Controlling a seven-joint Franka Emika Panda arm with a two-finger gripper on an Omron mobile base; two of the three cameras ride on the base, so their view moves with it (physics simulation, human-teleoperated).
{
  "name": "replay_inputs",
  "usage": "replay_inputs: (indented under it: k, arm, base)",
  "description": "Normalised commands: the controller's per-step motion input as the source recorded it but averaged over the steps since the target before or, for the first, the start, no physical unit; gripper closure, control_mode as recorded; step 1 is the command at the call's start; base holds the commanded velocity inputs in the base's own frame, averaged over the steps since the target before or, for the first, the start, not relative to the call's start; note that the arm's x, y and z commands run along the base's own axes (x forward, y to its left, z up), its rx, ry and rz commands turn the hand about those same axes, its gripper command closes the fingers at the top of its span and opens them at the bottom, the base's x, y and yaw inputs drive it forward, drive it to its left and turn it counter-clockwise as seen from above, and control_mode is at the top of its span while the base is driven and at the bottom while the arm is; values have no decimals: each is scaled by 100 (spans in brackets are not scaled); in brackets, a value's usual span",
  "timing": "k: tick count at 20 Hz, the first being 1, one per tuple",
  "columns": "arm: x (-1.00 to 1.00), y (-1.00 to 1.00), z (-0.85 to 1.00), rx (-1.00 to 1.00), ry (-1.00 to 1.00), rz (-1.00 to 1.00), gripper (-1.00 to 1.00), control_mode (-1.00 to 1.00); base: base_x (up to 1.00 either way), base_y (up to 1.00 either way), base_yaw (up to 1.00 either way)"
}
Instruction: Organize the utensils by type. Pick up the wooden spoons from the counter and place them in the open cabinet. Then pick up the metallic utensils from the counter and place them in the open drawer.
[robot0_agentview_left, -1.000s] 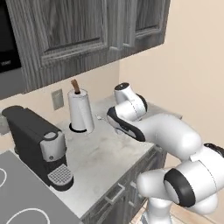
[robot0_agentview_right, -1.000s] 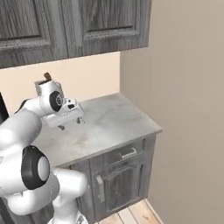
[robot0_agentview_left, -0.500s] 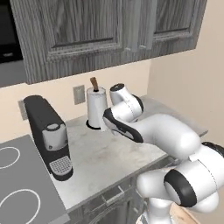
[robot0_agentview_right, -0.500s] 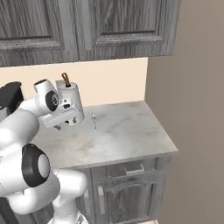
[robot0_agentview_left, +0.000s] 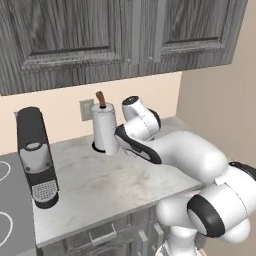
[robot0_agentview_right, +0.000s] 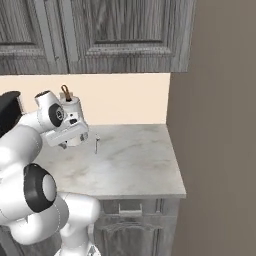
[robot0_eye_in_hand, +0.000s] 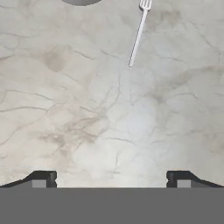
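Note:
A thin silver fork (robot0_eye_in_hand: 139, 33), one of the metallic utensils, lies on the light grey marbled counter (robot0_eye_in_hand: 109, 122) at the top of the hand view, tines pointing away. In the right base view the same fork (robot0_agentview_right: 96, 143) lies just right of my gripper (robot0_agentview_right: 72, 144). My gripper (robot0_eye_in_hand: 111, 180) hovers over bare counter, open, with nothing between its fingertips (robot0_eye_in_hand: 43, 178). The fork lies ahead of it, well apart. The wooden spoons are out of view; the cabinet and the drawer are in view.
A paper towel roll (robot0_agentview_left: 105, 129) on a stand is at the back of the counter (robot0_agentview_left: 100, 185), close behind my hand. A black coffee machine (robot0_agentview_left: 35, 155) stands at the left beside a stovetop (robot0_agentview_left: 7, 220). A beige wall (robot0_agentview_right: 215, 125) bounds the counter on the right.
The base has moved, so the whole scene has shifted in both base views. The fork has come into the right base view. My gripper has stayed open.

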Motion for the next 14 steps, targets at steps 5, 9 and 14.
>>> replay_inputs:
  k: [5,9,14]
  arm:
    - [0,0,0,0,0,0,-100,100]
    - [8,-7,-15,17,0,10,-100,-100]
    - [11,8,-34,39,0,18,-100,-100]
  base:
    - [32,-52,18]
    - [12,-16,10]
    - [0,0,0]
